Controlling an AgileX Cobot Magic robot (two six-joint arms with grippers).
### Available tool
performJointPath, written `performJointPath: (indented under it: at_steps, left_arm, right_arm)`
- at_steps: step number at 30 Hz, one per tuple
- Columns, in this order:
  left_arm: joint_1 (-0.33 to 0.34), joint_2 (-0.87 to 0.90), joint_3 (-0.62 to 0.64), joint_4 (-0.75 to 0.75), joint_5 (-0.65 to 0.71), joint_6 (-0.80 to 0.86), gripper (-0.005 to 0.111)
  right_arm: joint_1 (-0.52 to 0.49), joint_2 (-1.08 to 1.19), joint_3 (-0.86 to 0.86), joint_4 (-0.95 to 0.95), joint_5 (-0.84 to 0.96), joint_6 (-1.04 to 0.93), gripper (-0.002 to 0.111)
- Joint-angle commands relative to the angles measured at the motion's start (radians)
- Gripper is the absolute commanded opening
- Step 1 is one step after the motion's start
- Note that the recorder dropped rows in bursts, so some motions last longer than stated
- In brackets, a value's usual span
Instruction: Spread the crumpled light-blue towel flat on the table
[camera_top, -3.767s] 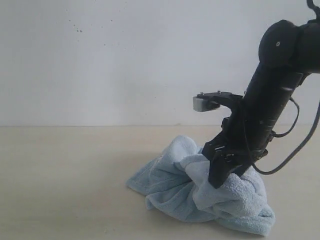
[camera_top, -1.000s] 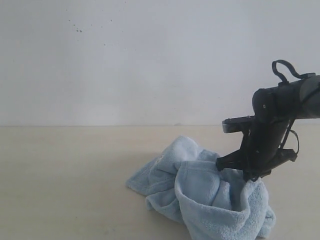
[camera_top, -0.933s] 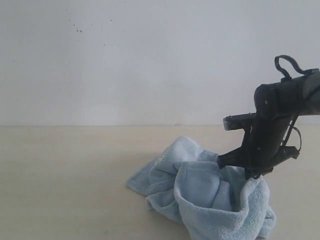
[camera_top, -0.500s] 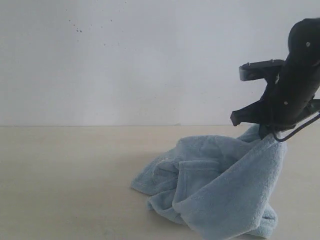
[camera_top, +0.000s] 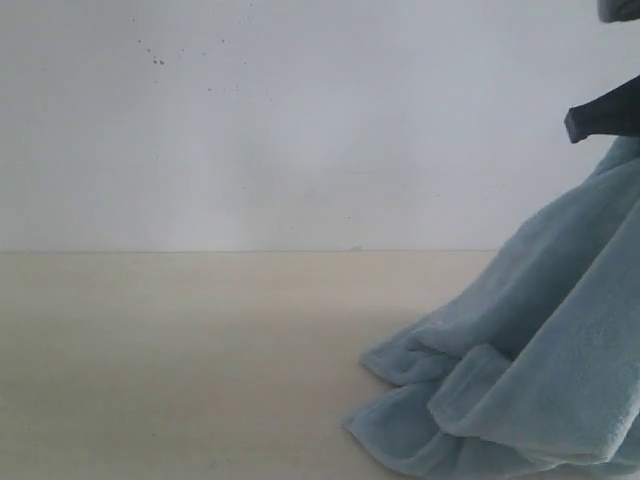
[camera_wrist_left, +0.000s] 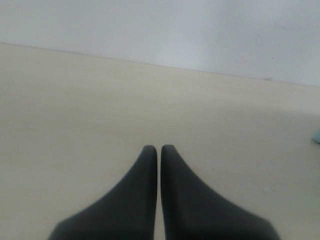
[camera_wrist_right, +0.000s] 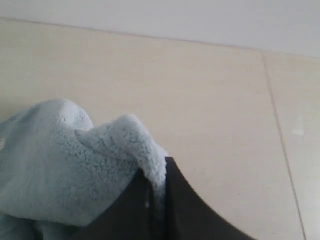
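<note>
The light-blue towel (camera_top: 540, 340) hangs in a long slope from the upper right edge of the exterior view down to the beige table (camera_top: 180, 360), its lower folds bunched on the surface. My right gripper (camera_wrist_right: 156, 172) is shut on a fold of the towel (camera_wrist_right: 60, 170), with fluffy cloth pinched between its dark fingers (camera_wrist_right: 175, 200); only a dark piece of that arm (camera_top: 605, 115) shows at the exterior view's edge. My left gripper (camera_wrist_left: 159, 150) is shut with nothing in it, low over bare table (camera_wrist_left: 75, 100); a sliver of towel (camera_wrist_left: 317, 136) shows at its frame edge.
A white-grey wall (camera_top: 300, 120) stands behind the table. A thin seam line (camera_wrist_right: 280, 135) runs across the table surface in the right wrist view.
My right gripper has lifted the towel up and to the right, partly out of the exterior view. The cloth has stretched out of its crumpled heap and its lower end has slid right.
</note>
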Motion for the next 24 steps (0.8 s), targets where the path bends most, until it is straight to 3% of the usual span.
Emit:
performJointPath:
  at_steps: [1,12,24]
  left_arm:
    - [-0.008,-0.002,0.003,0.002,0.000,0.005,0.004]
    - [-0.008,-0.002,0.003,0.002,0.000,0.005,0.004]
    - [-0.008,-0.002,0.003,0.002,0.000,0.005,0.004]
  right_arm:
    - [-0.008,-0.034,0.043,-0.050,0.001,0.031,0.000]
    - [-0.008,-0.014,0.251,-0.044,-0.120,0.011,0.000]
    - [-0.008,0.043,0.366,-0.132,-0.273,0.011,0.000]
